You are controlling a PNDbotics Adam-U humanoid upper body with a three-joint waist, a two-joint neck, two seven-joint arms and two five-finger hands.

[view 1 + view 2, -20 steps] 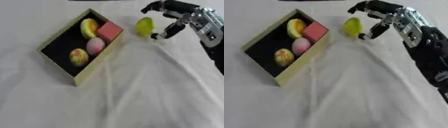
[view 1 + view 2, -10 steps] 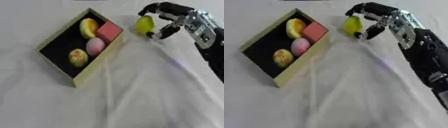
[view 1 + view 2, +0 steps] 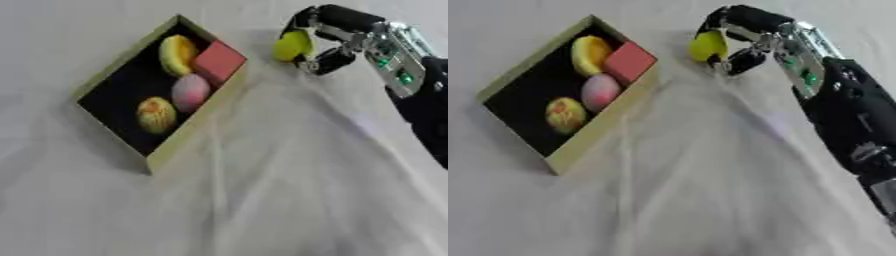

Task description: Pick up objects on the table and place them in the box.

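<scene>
- The right robot hand (image 3: 325, 42), upper right of the frame, has its fingers and thumb curled round a yellow fruit (image 3: 291, 46).
- The fruit sits in that grip just right of the box (image 3: 163, 151), still resting on the white cloth (image 3: 289, 190) on the bench.
- It looks small, light and smooth, likely a stiff toy; a pinch across its middle should stop it slipping.
- The box, upper left, holds a yellow piece (image 3: 176, 54), a red block (image 3: 218, 62), a pink egg shape (image 3: 190, 92) and an orange-yellow piece (image 3: 157, 114).
- No left hand shows.
</scene>
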